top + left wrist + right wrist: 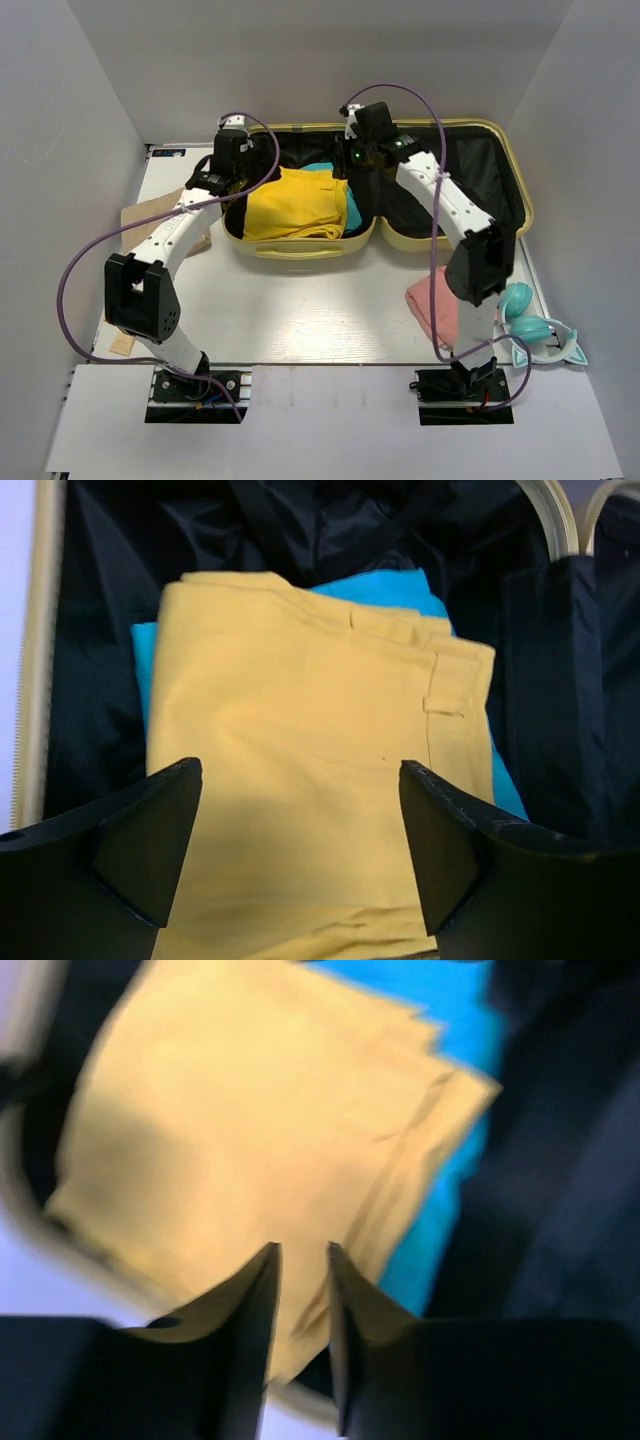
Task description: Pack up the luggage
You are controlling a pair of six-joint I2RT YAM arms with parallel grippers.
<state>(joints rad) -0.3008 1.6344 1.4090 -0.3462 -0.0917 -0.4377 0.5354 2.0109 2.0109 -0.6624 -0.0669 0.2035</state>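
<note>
My left tool [300, 780] hangs over the left half of the luggage [300, 247], fingers spread wide, holding nothing. The luggage lies open at the far middle of the table [300, 320]. It is pale yellow outside and black inside, with round corners. In its left half a folded yellow cloth [290, 205] lies on a blue cloth [352, 208]. My right tool [300, 1260] hangs over the middle, fingers almost pinched together, holding nothing. A pink cloth [435, 305] lies near my right arm.

No readable text, labels, brands, numbers, signs anywhere
</note>
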